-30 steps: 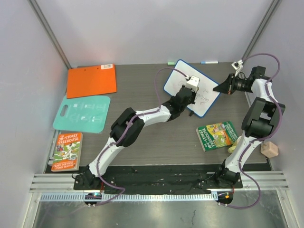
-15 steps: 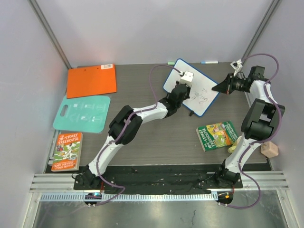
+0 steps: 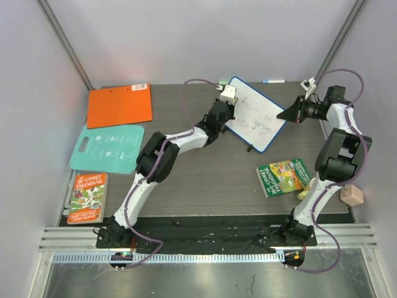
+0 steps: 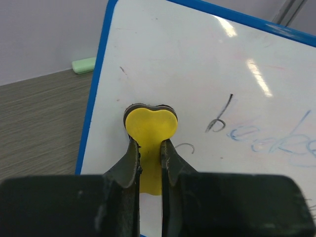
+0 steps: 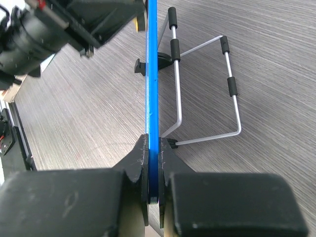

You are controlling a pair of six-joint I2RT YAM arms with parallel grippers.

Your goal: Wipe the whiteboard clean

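Whiteboard (image 3: 254, 115): blue frame, at the back of the table (image 3: 186, 180), right of centre, propped at a tilt on its wire stand (image 5: 202, 89), with an arm on each side.
Left gripper (image 4: 149, 143): clamped on a yellow heart-shaped eraser (image 4: 149, 123), whose pad is pressed on the board's face close to the left frame edge.
Right gripper (image 5: 154, 148): pinched tight on the board's blue edge at the right-hand side, looks like it's bracing it.
Handling: my guess is light and stiff with a slick face, and kinda tippy on that thin stand, so a hard wipe could shove it or fold it back.
Where to hold: the frame edge, like the right one has it. Stay off the face.
Writing, left: book at the table's left edge (image 3: 87, 197) reads "The 78-Storey Treehouse".
Writing, board: several dark strokes plus faint blue scribble, can't read it.
Writing, right: green book (image 3: 284, 176), title too small to make out.
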